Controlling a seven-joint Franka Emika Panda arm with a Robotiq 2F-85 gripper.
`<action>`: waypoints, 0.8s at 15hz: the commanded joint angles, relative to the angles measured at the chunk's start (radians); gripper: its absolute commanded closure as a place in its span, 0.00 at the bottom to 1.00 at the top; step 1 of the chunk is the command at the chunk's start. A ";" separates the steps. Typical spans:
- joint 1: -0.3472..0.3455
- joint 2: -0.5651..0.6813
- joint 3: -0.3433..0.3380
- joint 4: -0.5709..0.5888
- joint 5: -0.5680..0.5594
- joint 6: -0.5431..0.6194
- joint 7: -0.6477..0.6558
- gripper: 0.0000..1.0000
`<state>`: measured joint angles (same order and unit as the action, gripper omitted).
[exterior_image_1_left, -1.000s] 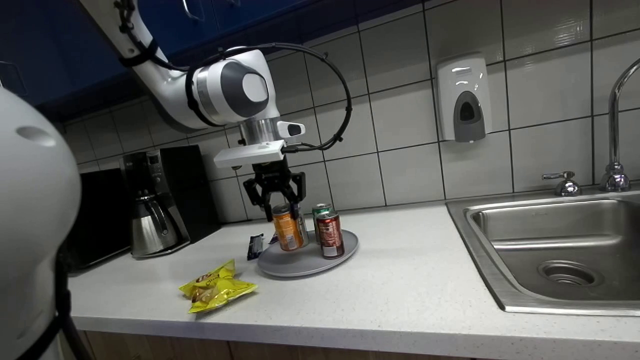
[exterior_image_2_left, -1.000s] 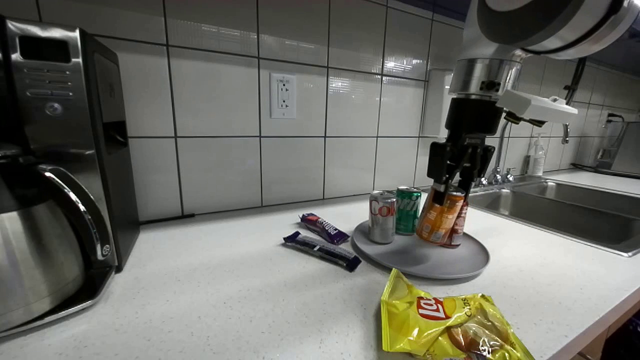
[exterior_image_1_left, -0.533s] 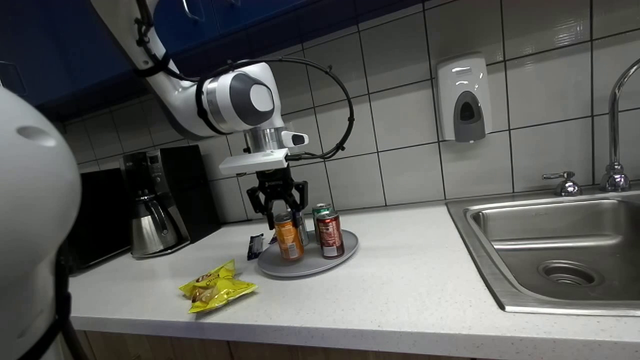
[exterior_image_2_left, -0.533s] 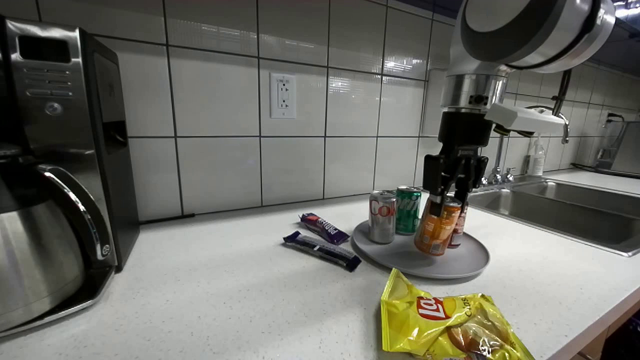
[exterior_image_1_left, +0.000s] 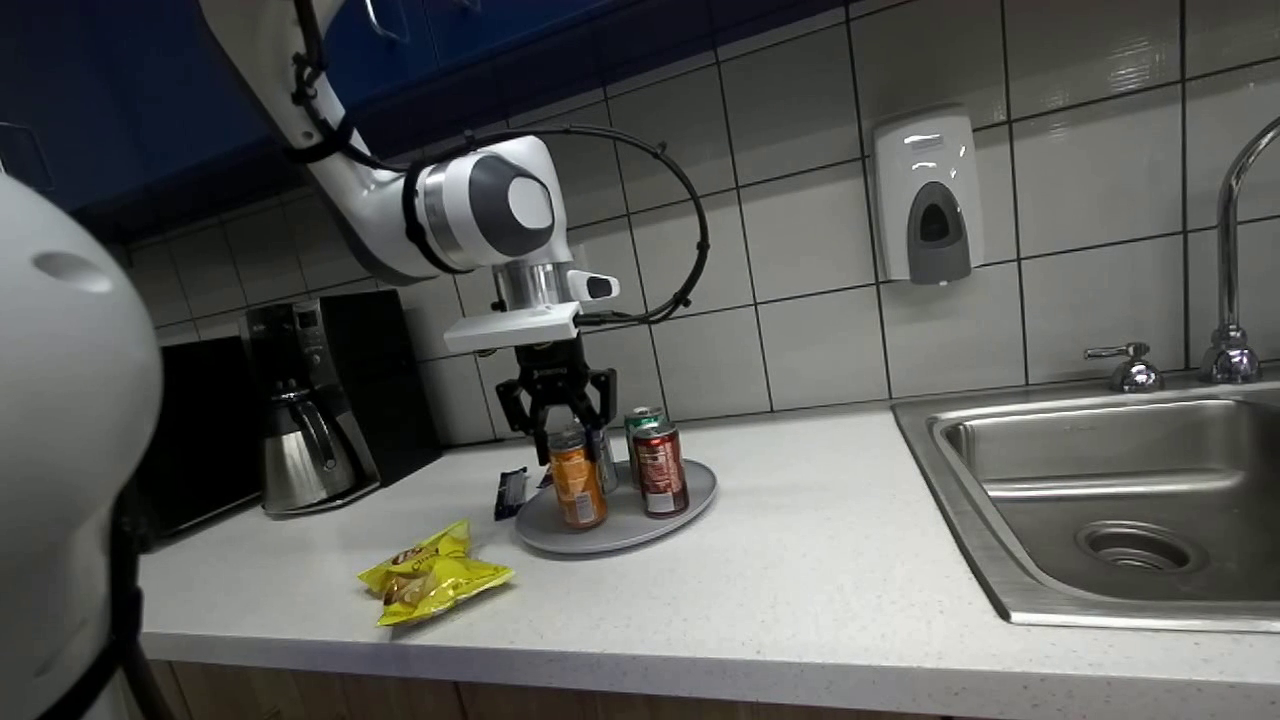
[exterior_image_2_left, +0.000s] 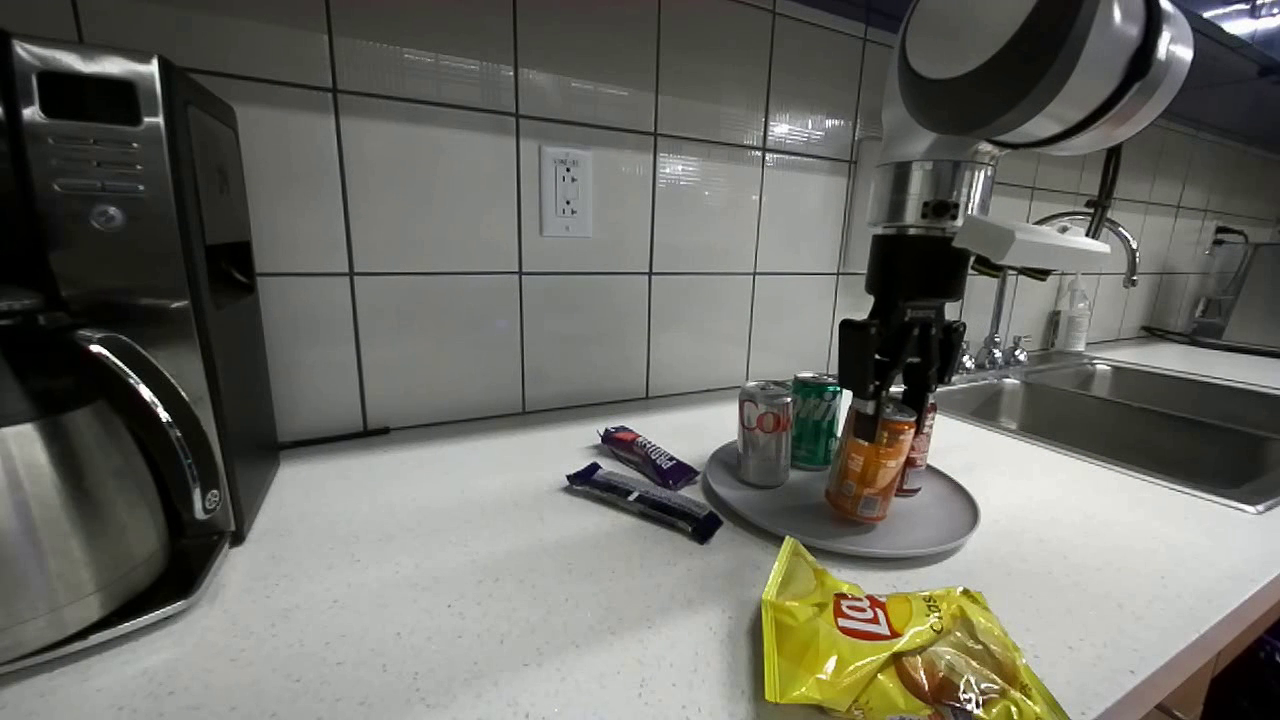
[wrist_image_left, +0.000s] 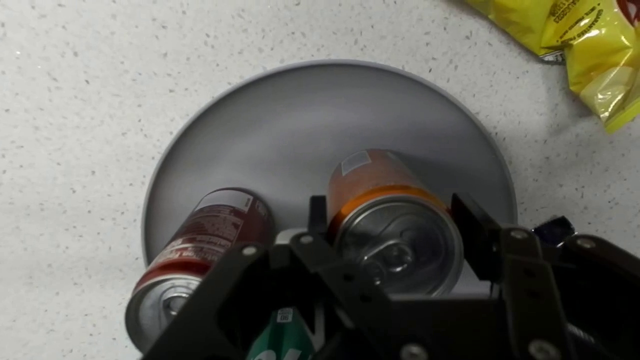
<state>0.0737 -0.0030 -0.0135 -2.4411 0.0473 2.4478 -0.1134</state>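
The orange can (exterior_image_2_left: 868, 474) points top up, long axis tilted.

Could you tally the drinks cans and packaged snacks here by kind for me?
Drinks: 4 (orange metal can, dark red metal can, green metal can, silver metal can)
Slim dark-wrapped snack bars: 2
Shiny yellow chip bag: 1
Total: 7

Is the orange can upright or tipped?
Nearly upright: in an exterior view the orange can, held in the gripper, leans only slightly.
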 joint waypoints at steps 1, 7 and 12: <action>-0.014 0.004 0.019 0.040 0.013 -0.062 -0.009 0.10; -0.013 -0.047 0.024 0.030 -0.011 -0.068 -0.003 0.00; -0.010 -0.120 0.031 -0.003 -0.037 -0.058 0.013 0.00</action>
<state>0.0737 -0.0508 0.0003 -2.4143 0.0381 2.4165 -0.1134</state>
